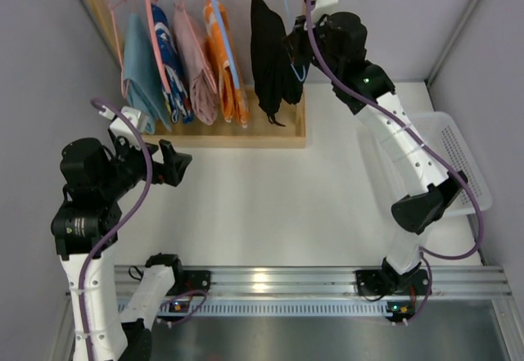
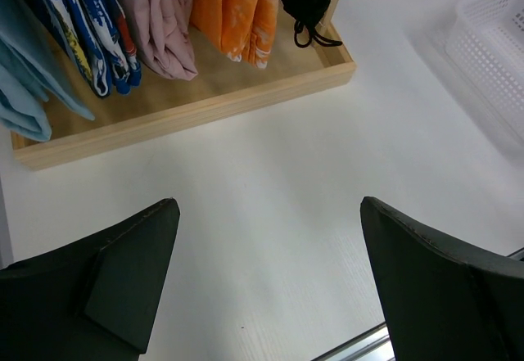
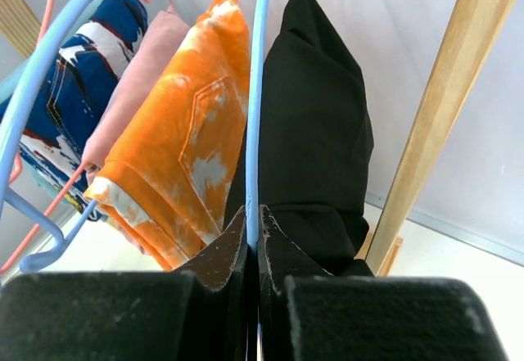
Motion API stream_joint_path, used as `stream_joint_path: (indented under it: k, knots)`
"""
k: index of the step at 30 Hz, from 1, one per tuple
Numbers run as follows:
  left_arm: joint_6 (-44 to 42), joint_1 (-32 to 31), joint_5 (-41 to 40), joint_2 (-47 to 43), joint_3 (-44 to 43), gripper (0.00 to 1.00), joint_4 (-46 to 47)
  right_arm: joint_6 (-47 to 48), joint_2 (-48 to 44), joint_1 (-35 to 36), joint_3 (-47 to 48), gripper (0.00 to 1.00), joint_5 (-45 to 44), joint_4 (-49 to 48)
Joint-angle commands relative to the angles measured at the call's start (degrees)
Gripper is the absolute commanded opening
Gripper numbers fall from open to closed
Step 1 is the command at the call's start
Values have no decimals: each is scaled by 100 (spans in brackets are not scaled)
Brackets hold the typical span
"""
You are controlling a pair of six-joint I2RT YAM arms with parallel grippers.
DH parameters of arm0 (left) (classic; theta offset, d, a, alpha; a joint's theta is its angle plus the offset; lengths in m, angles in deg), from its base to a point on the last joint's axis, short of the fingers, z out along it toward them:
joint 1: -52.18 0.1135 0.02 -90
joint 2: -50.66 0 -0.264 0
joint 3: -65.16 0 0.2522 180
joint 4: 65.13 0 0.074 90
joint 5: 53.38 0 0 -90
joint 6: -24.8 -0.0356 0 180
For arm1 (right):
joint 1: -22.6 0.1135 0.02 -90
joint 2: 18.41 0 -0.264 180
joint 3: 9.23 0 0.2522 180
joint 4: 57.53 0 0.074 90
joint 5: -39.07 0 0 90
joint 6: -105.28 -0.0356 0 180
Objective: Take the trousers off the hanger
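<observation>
Your right gripper [image 3: 253, 215] is the near one. Its jaws are pinched together on the thin blue hanger [image 3: 260, 91], which runs straight up from them. The black trousers [image 3: 319, 132] hang folded over that hanger, just past the jaws and a bit to the right, with their long side pointing down. They look soft and floppy. The orange trousers [image 3: 180, 148] hang just beside them. Your left gripper [image 2: 268, 205] is wide open over the white table [image 2: 270, 156], well apart from the wooden rack [image 2: 188, 103].
</observation>
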Motion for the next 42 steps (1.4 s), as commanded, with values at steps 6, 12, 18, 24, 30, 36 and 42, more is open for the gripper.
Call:
stream_joint_path:
  k: [6,12,18,24,30,36,42]
  knots:
    - [292,-21,494,-249,24,99,597,0,-1066,52,-428,0,59,-1030]
    - [679,-13,740,-198,-45,99,739,-26,-1532,61,-754,0,156,-592]
    - [1056,-13,1531,31,-388,98,827,-1,-2103,78,-1359,0,446,-424]
    - [2040,-21,1838,154,-205,97,1756,246,-2798,131,-2309,0,508,-503]
    - [3578,-22,2103,672,95,94,3398,79,-3474,237,-2986,0,297,-397]
    - [3756,-1223,1182,1455,-503,90,3815,-167,-4064,404,-3505,0,-212,-231]
    - [4395,-2640,521,2262,-828,86,4175,-510,-4451,439,-3918,0,-617,-72]
